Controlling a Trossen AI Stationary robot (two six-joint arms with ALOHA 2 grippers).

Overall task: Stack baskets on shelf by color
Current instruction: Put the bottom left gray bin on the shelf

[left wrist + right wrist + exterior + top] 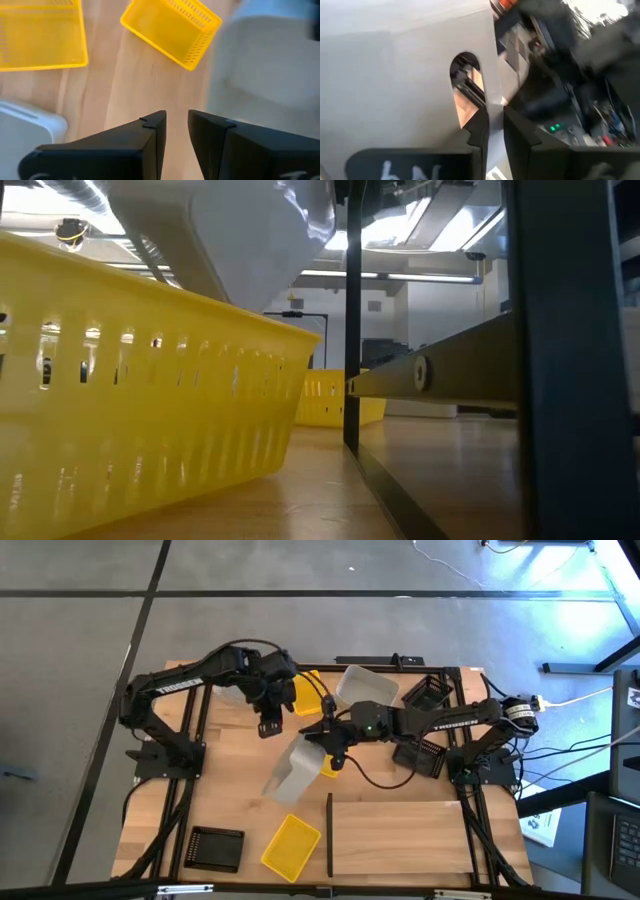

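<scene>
Right gripper [327, 732]: pinching the rim of a translucent grey-white basket [297, 768], which is hanging tilted above mid-table.
Left gripper [268, 726]: hovering just beside that basket, fingers [150, 135] nearly together, gripping nothing.
Surface: plank table [230, 800] is carrying the pale shelf [400, 835] with its dark divider [329, 833] at the near right.
Containers: yellow basket [291, 846] and black basket [217, 848] are lying near the shelf, both looking empty.
</scene>
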